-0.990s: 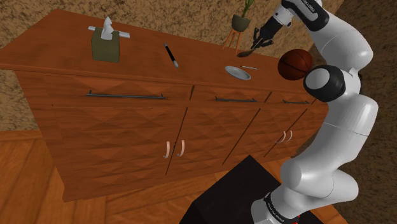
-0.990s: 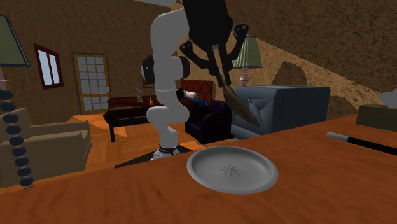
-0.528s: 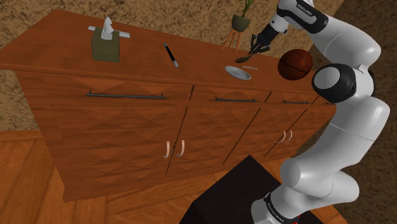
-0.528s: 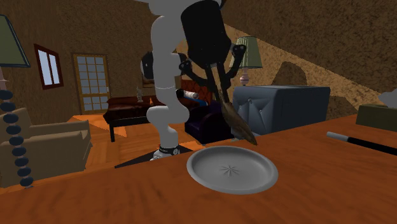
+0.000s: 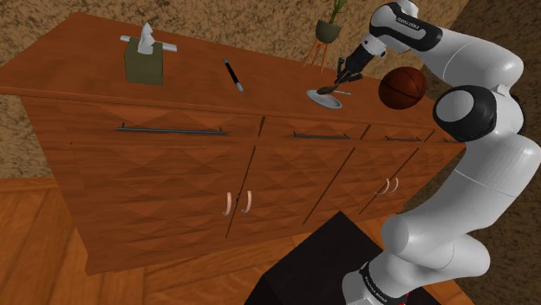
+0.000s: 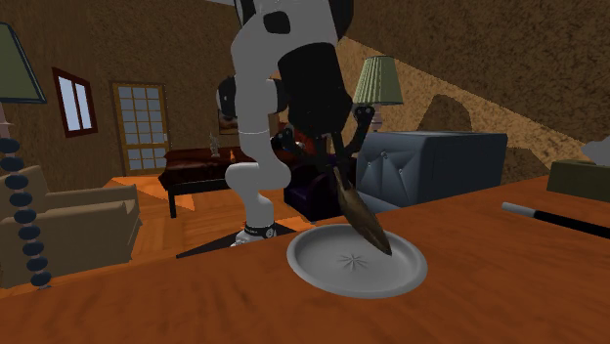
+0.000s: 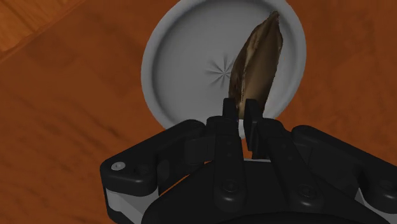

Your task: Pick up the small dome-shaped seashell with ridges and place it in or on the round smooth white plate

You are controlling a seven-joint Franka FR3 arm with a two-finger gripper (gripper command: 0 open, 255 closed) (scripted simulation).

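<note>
Wooden sideboard [image 5: 87, 61], thin brown pointed seashell [image 7: 257, 67] clasped in hand [image 7: 240, 113], over grey plate [image 7: 184, 70]

Home living room: wooden sideboard [image 5: 173, 165], shaded lamp [image 6: 376, 80], grey armchair [image 6: 430, 161], beige armchair [image 6: 68, 220], potted plant [image 5: 329, 26].

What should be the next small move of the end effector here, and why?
Probably open the end effector and release. It is shut on the brown seashell, which hangs over the plate. In the second exterior view the shell's lower tip looks very near the plate's surface, so the drop should be short. I cannot tell whether it touches.
</note>
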